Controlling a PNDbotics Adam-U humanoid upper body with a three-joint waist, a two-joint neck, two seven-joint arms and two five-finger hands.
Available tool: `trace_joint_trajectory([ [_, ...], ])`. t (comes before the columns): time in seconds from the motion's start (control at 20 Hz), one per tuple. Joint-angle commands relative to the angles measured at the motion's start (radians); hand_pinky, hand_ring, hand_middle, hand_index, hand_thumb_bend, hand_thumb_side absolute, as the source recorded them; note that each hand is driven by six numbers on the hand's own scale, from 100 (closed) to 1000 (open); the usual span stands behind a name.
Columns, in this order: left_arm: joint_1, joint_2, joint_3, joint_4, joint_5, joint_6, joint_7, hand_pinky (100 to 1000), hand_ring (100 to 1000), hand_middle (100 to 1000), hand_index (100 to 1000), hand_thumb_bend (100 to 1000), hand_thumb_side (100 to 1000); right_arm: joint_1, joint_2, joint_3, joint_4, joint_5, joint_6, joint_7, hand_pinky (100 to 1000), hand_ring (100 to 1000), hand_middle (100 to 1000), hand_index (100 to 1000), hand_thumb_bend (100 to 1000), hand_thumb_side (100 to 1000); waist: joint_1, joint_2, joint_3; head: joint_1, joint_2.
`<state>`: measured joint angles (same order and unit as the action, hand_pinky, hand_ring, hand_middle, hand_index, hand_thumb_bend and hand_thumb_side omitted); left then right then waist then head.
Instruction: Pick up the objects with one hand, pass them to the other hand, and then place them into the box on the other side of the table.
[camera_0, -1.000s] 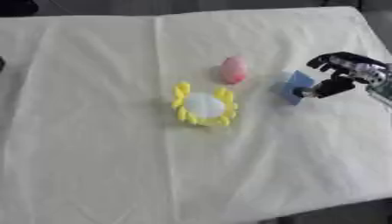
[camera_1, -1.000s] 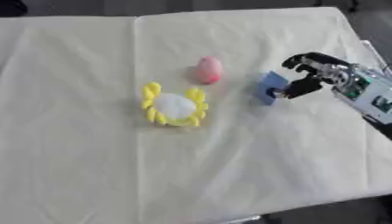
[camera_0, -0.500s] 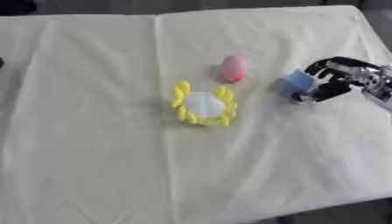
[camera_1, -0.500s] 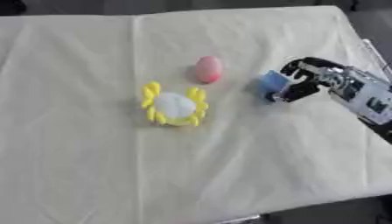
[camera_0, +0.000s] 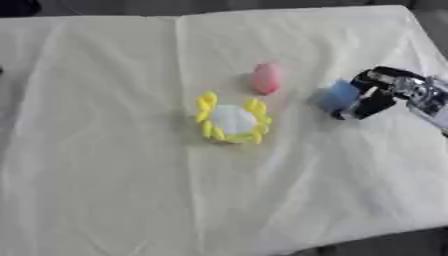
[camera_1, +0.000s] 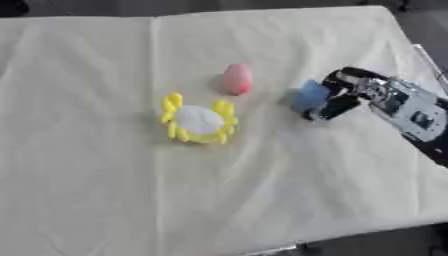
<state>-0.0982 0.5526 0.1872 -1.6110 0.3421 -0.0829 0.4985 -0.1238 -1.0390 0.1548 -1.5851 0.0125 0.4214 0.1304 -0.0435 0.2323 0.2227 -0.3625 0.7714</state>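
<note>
The job is only starting. The right hand (camera_1: 343, 96) curls its fingers around the blue block (camera_1: 311, 96), which sits on the worktop (camera_1: 262, 190) to the right of the pink egg shape (camera_1: 236, 78). Nothing has been passed over or put away yet. No box shows. There are three things: one blue block, one pink egg shape, and one yellow and white crab toy (camera_1: 198, 120) just below the egg. The left hand does not show.
</note>
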Motion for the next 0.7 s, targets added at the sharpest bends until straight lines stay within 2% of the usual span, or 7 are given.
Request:
trace_joint_trajectory([
  [0.05,-0.009,0.023,0.009,-0.018,0.002,-0.001,0.001,826,701,708,757,807,590,-0.001,-0.006,-0.010,-0.024,-0.090,0.004,-0.037,738,729,537,615,322,222,-0.001,0.007,0.002,0.008,-0.001],
  [0.15,-0.007,0.022,0.011,-0.018,0.001,-0.001,0.002,826,701,708,757,806,591,0.003,-0.002,-0.019,-0.044,-0.137,0.004,-0.063,724,703,513,584,263,181,-0.002,0.005,0.000,0.014,-0.001],
  [0.4,-0.003,0.025,0.013,-0.018,-0.001,-0.002,0.003,827,701,707,756,804,591,0.022,0.000,-0.058,-0.128,-0.213,-0.002,-0.082,697,658,488,554,206,119,-0.005,-0.003,-0.004,0.035,-0.004],
  [0.55,-0.003,0.034,0.013,-0.022,-0.008,-0.002,0.002,828,701,707,756,801,592,0.030,0.007,-0.105,-0.211,-0.242,-0.014,-0.078,684,640,483,550,138,104,-0.004,-0.010,-0.009,0.051,-0.003],
  [0.7,-0.008,0.051,0.008,-0.032,-0.026,0.000,-0.004,828,702,708,757,799,592,0.028,0.012,-0.139,-0.304,-0.267,-0.028,-0.071,678,631,484,552,113,100,-0.002,-0.019,-0.011,0.063,-0.002],
])
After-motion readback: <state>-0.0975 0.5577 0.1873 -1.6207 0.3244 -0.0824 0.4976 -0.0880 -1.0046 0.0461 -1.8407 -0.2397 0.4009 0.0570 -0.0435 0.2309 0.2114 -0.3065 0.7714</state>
